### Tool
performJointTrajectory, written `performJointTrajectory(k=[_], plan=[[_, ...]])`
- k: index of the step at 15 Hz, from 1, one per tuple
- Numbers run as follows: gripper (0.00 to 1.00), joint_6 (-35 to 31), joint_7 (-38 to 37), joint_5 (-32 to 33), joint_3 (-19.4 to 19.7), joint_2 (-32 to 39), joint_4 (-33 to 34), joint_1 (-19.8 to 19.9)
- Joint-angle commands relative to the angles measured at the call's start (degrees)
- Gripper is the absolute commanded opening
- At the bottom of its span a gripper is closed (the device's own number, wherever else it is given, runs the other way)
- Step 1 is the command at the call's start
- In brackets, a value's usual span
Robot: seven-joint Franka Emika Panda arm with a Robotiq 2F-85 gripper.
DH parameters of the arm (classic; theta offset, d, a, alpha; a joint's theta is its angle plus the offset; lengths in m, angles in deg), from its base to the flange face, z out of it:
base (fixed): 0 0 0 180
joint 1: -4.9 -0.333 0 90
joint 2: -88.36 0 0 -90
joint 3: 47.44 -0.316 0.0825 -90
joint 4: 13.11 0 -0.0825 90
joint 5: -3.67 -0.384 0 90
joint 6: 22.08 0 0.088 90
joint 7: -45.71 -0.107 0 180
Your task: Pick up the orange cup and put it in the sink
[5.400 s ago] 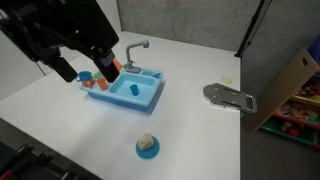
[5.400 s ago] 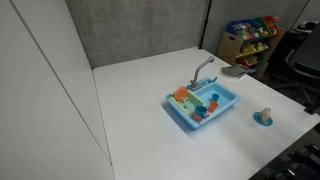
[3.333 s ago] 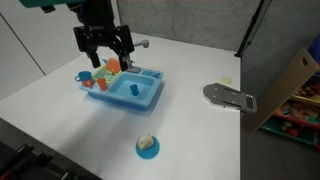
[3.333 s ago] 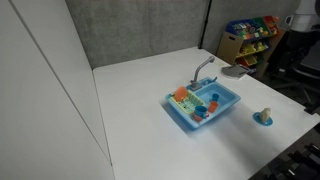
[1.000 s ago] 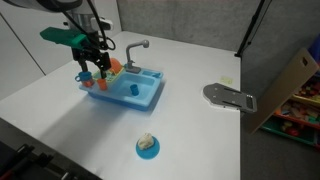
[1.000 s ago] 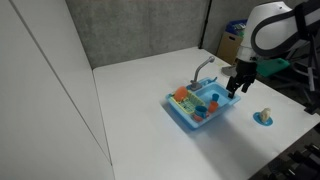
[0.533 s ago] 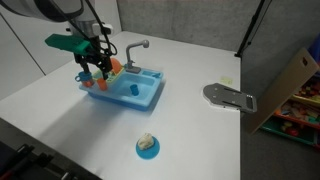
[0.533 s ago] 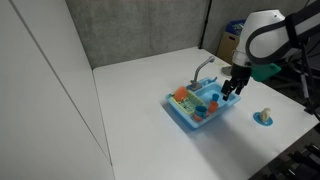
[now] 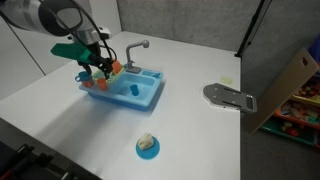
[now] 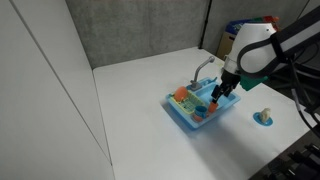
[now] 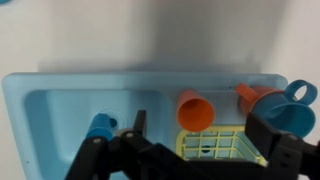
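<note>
The claw (image 9: 97,70) has come down a good deal. A few seconds back it hung high over the counter (image 9: 200,130). Over the last second it has eased lower and settled above the end of the sink (image 9: 150,93) that lies away from the faucet (image 9: 138,46). To me the approach looks nearly done and the grasp not yet begun.

In the wrist view its fingers (image 11: 270,140) stand wide apart with only the sink and the things in it beyond the gap, so it is open and empty. The orange cup (image 11: 254,97), as best I can make out, is the small orange piece ahead of the gap. It lies in line with the gap, not off to one side of the claw. A reddish mug touches or nearly touches a light-blue cup (image 11: 300,92) off to one side, at the sink's end rim. Whether it rests on the rim or just outside it I cannot tell. Straight ahead of the gap sits this orange piece (image 11: 195,110) above a yellow-green rack (image 11: 212,147), and that is the one wanted.

I would guess the claw must come down further toward the cup before closing. The basin (image 11: 60,120), off to the claw's side, looks roomy enough to take the cup.
</note>
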Motion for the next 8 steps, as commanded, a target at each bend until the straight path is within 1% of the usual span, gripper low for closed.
performJointTrajectory(k=[1, 3, 8], plan=[[1.0, -3.1, -0.7, 0.9, 0.4, 2.3, 1.5, -0.5], [1.0, -4.6, -0.8, 1.1, 0.6, 3.4, 1.9, -0.6], [1.0, -5.6, -0.5, 0.9, 0.4, 5.4, 2.6, -0.5]])
